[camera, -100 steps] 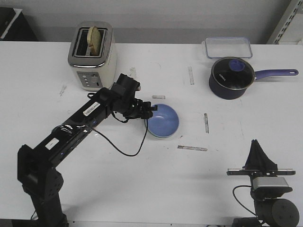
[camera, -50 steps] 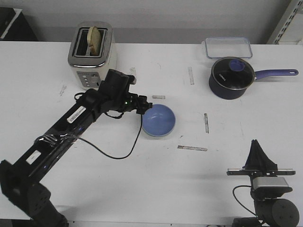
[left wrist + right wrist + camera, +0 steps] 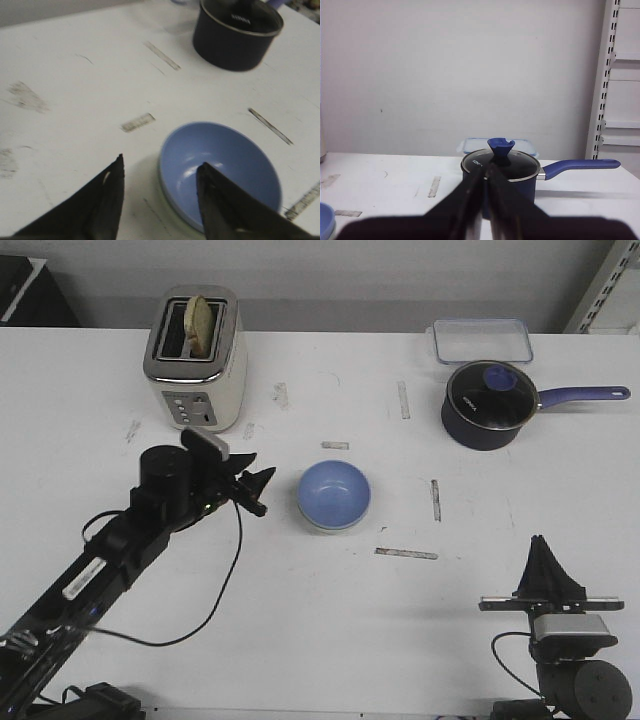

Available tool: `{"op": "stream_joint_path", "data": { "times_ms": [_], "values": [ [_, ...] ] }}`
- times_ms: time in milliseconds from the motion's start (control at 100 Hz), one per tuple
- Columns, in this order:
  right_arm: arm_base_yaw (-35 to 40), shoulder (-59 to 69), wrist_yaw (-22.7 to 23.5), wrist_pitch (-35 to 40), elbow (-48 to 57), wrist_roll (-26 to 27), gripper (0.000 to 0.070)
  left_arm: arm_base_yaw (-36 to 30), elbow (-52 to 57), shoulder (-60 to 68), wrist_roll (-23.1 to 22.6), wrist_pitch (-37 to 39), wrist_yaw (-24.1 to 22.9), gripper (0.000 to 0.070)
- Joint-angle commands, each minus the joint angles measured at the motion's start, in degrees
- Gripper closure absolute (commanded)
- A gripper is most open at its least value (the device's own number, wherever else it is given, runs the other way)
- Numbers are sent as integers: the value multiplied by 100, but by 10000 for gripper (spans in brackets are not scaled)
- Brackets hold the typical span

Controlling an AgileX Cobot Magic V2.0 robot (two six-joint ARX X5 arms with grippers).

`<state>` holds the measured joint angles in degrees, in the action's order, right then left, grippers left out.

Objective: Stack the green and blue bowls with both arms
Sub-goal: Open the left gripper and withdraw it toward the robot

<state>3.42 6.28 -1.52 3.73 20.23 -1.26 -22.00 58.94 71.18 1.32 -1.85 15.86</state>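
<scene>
The blue bowl (image 3: 334, 494) is seen sitting inside the green bowl (image 3: 172, 212) in the middle of the table (image 3: 320, 630). The left gripper (image 3: 253, 487) is held just beside the bowls, its fingers apart and empty. The right gripper (image 3: 544, 558) is parked at the near edge, fingers together.

Lab bench: taped white table (image 3: 330, 630), metal shelving (image 3: 617, 80).

The left arm (image 3: 120, 550) is black and jointed, with a white label, a loose thin black cable, and a pale block by its pointed black tool (image 3: 256, 490). The right tool (image 3: 545, 575) tapers above a grey housing.
</scene>
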Motion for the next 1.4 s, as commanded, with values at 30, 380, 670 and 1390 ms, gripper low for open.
{"op": "stream_joint_path", "data": {
  "times_ms": [30,380,670,1390],
  "values": [
    [4,-22,0,-70,22,-26,695,173,-586,-592,-90,522,-404,552],
    [4,-22,0,-70,22,-26,695,1384,-2382,-2813,-87,894,-1300,700],
    [4,-22,0,-70,22,-26,695,2197,-3609,-4380,-83,763,-1300,700],
    [4,-22,0,-70,22,-26,695,2186,-3775,-6511,-85,-170,-1303,699]
  ]
}}
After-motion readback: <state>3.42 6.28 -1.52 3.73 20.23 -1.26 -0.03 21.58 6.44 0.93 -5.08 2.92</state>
